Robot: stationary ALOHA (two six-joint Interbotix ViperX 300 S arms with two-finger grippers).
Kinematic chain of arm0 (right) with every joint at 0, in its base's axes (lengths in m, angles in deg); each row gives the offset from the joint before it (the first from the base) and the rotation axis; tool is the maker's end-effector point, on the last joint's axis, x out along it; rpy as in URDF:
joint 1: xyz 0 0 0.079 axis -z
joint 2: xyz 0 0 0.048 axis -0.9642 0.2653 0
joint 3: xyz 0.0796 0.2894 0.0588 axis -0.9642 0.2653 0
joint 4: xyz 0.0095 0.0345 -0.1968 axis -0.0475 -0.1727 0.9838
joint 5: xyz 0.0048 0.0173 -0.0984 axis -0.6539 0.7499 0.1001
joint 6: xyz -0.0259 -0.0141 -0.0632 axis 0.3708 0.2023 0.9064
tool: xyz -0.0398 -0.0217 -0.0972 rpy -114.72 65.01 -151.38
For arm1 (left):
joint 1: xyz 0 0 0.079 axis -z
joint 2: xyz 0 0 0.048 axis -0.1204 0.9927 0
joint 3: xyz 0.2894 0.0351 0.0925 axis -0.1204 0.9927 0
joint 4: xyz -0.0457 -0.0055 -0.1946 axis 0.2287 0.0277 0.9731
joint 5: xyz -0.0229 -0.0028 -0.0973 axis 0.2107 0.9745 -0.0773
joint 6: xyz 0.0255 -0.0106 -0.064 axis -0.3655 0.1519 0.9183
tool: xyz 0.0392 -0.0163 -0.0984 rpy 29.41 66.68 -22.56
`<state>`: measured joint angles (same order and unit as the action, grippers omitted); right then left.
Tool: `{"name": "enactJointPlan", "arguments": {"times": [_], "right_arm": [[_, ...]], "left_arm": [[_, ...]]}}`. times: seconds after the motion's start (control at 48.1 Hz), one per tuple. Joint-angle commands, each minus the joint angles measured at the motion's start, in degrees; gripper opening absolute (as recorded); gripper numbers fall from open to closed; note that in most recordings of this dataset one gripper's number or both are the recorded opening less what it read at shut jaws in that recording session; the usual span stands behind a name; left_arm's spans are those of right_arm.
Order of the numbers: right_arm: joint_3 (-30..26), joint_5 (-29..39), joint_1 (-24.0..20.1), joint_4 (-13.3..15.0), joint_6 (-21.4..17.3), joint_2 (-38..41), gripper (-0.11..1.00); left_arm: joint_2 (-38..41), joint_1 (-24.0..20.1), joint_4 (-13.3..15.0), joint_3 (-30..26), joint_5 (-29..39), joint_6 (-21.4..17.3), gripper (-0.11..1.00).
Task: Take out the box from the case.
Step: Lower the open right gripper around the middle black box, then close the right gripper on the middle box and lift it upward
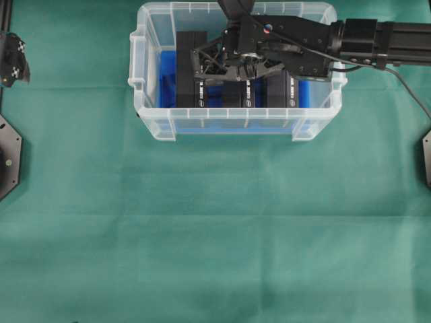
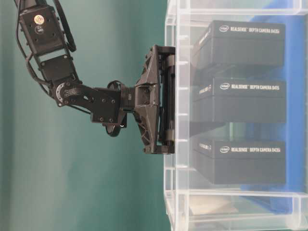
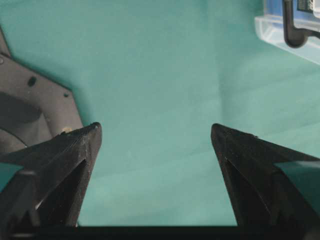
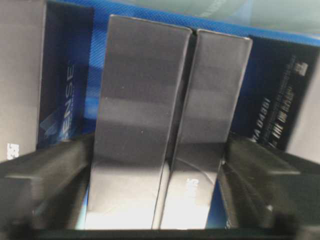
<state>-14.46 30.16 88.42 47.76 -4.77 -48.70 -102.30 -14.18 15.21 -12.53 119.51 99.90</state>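
Note:
The case [image 1: 236, 126] is a clear plastic bin at the table's far side, lined with blue cloth [image 4: 100, 35]. Three dark boxes stand on edge in it. My right gripper [image 4: 160, 185] reaches down into the case, one finger on each side of the middle box [image 4: 150, 95]. The left finger lies against the box, and a thin strip of blue shows between the box and the right finger. From overhead the right gripper [image 1: 234, 75] covers most of that box. My left gripper [image 3: 156, 132] hangs open over bare green cloth, far from the case.
A second box [image 1: 190, 70] stands to the left of the gripped-around one and a third [image 1: 283, 91] to its right, both close by. The case wall [image 2: 171, 202] rises around them. Green cloth [image 1: 215, 235] covers the table.

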Motion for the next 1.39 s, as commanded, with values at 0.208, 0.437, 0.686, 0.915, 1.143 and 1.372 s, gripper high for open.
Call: {"name": "enactJointPlan", "arguments": {"times": [0.208,0.437,0.686,0.915,1.143,1.372], "right_arm": [[-0.53,0.00,-0.44,0.79,-1.41,-0.97,0.67],[-0.88,0.09,-0.53,0.79,-2.55,-1.14,0.67],[-3.34,3.60,-0.53,0.53,-2.81,-3.08,0.67],[-7.29,9.49,-0.53,0.88,-2.81,-5.10,0.67],[-11.34,12.92,-0.35,1.23,-2.64,-6.24,0.67],[-17.05,18.98,-0.18,1.32,-2.11,-6.68,0.67]], "left_arm": [[0.00,-0.18,-0.18,-0.53,-0.18,-0.09,0.90],[0.00,-0.18,-0.18,-0.53,-0.18,-0.09,0.90],[0.00,-0.18,-0.18,-0.53,0.18,-0.09,0.90],[0.09,-0.18,-0.18,-0.53,0.18,-0.18,0.90],[0.00,-0.18,-0.18,-0.62,0.18,-0.26,0.90],[0.00,-0.18,-0.09,-0.62,0.09,-0.26,0.90]]}}
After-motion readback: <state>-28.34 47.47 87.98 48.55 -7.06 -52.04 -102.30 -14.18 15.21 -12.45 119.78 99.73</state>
